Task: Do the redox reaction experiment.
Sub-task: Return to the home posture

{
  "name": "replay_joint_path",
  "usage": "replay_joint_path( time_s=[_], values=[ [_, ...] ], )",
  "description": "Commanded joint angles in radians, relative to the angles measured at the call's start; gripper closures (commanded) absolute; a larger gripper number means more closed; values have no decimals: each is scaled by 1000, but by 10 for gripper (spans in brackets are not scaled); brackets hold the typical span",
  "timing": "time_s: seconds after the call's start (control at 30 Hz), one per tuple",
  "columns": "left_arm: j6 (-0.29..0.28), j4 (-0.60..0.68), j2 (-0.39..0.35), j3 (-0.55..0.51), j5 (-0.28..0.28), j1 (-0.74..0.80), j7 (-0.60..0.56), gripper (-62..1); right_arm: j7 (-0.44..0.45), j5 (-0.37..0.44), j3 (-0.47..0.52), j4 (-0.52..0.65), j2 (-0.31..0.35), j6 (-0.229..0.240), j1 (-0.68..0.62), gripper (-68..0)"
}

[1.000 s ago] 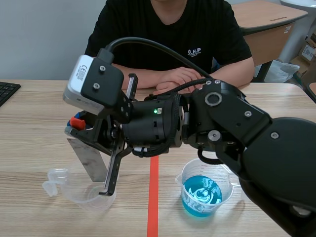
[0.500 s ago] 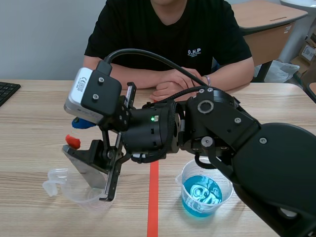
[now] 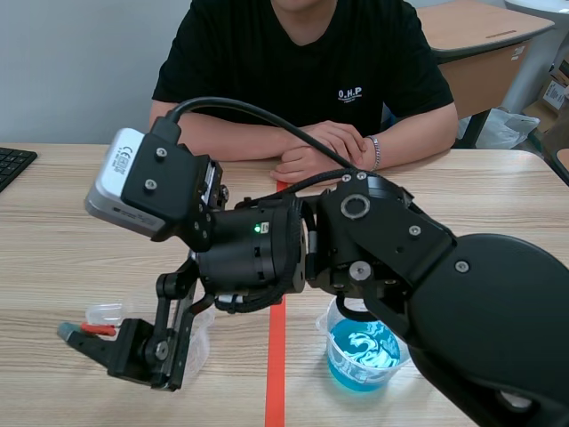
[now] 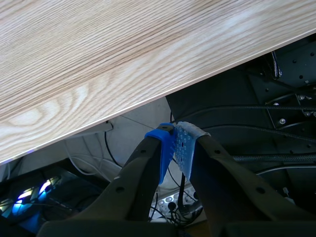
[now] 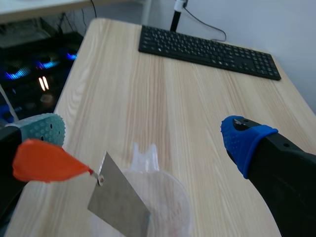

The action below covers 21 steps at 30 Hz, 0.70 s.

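My right gripper (image 5: 143,133) has shifted slightly sideways, fingers now apart. The metal plate (image 5: 118,200) is released into the clear cup (image 5: 170,197), so placement looks done. Left gripper (image 4: 177,148) is closed on nothing.

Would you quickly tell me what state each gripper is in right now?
Left gripper: closed, empty.
Right gripper: open; the metal plate sits in the clear cup, not gripped.

We log a light wood-grain table (image 3: 53,240), black keyboard (image 5: 207,52) at its far left edge, clear plastic beaker (image 5: 168,200) left of the orange-red tape line (image 3: 276,356), beaker of blue liquid (image 3: 364,351) just right of it, a person's hands (image 3: 324,147) resting at the far edge.
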Motion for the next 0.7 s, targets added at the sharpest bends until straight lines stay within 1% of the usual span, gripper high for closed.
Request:
replay_joint_path(
  time_s=[0.0, 0.07, 0.17, 0.33, 0.4, 0.53, 0.67],
  values=[
    [2, 15, 0, 5, -3, 11, -10, -44, 15, 30, -1, 32, 0, 7, -1, -679],
    [2, 15, 0, 5, -3, 11, -10, -44, 15, 47, -13, 59, 12, 7, -16, -679],
    [2, 15, 0, 5, -3, 11, -10, -44, 14, 62, -36, 121, 49, 7, -38, -679],
    [2, 15, 0, 5, -3, 11, -9, -44, 15, 141, -43, 247, 137, 7, -85, -679],
    [2, 15, 0, 5, -3, 11, -9, -44, 15, 145, -41, 305, 180, 2, -103, -679],
    [2, 15, 0, 5, -3, 11, -9, -44, 15, 166, -15, 395, 273, -90, -143, -679],
    [2, 15, 0, 5, -3, 11, -6, -44, 28, 205, 55, 445, 357, -176, -200, -679]
  ],
)
